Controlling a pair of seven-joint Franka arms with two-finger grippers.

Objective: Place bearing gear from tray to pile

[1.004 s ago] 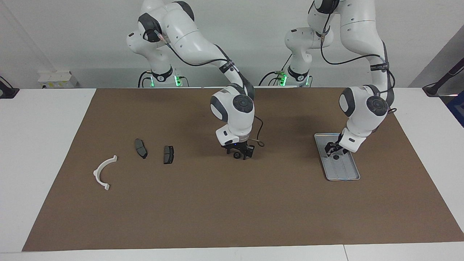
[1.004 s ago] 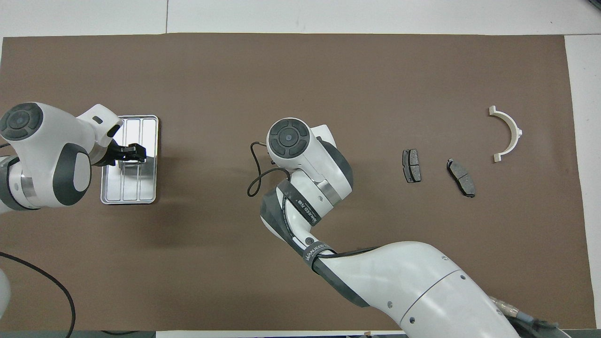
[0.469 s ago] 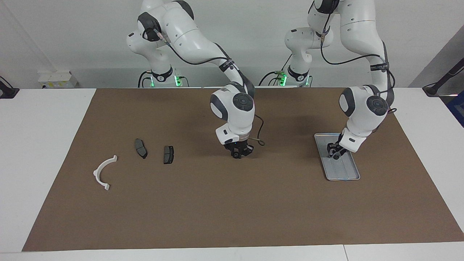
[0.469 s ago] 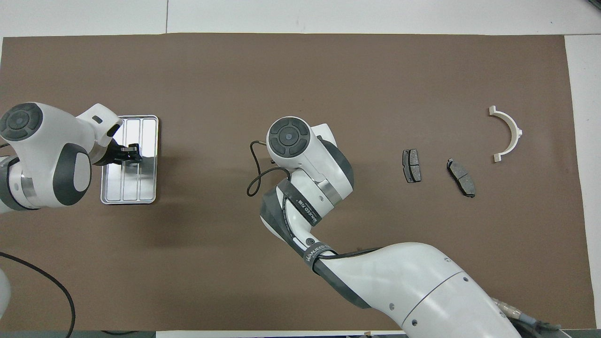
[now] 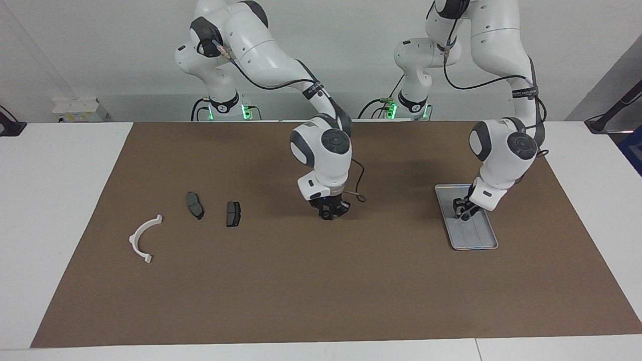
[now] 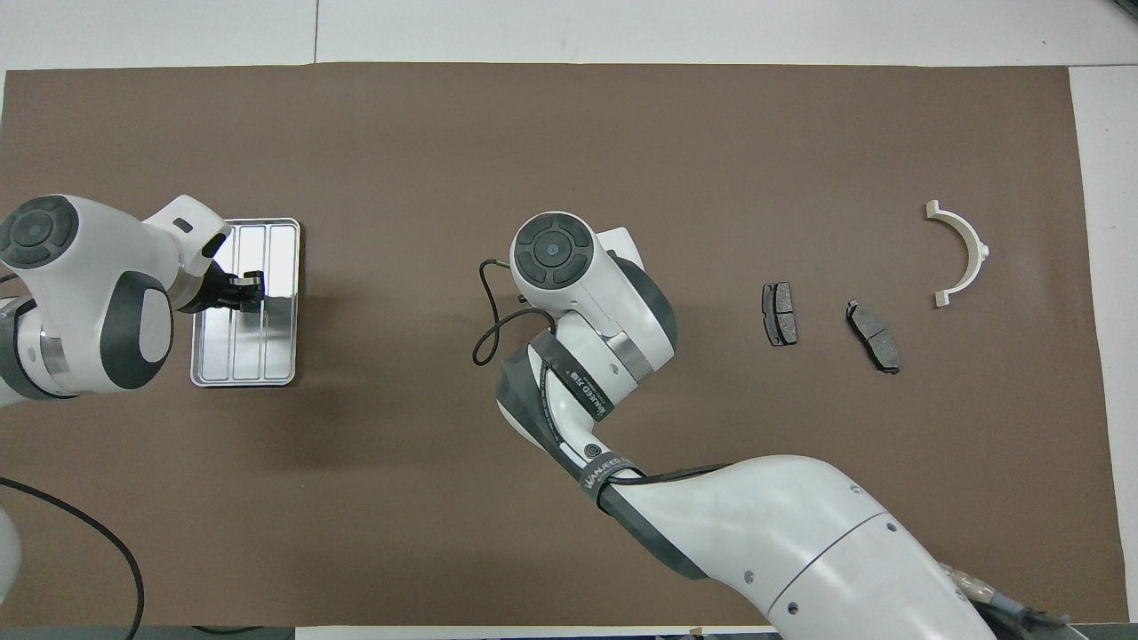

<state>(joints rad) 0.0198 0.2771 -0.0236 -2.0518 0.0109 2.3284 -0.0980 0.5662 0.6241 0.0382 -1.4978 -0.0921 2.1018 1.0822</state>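
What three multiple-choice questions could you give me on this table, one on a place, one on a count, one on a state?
1. The tray sits: A) toward the left arm's end of the table; B) toward the right arm's end; C) among the pads.
2. Dark grey pads on the mat: A) one; B) two; C) four.
3. The left gripper's jaws are: A) spread wide; B) out of view; C) partly open.
1 A, it lies under the left gripper. 2 B, two lie near the white bracket. 3 C, the fingertips are a little apart over the tray. The right gripper hangs over mid-mat.
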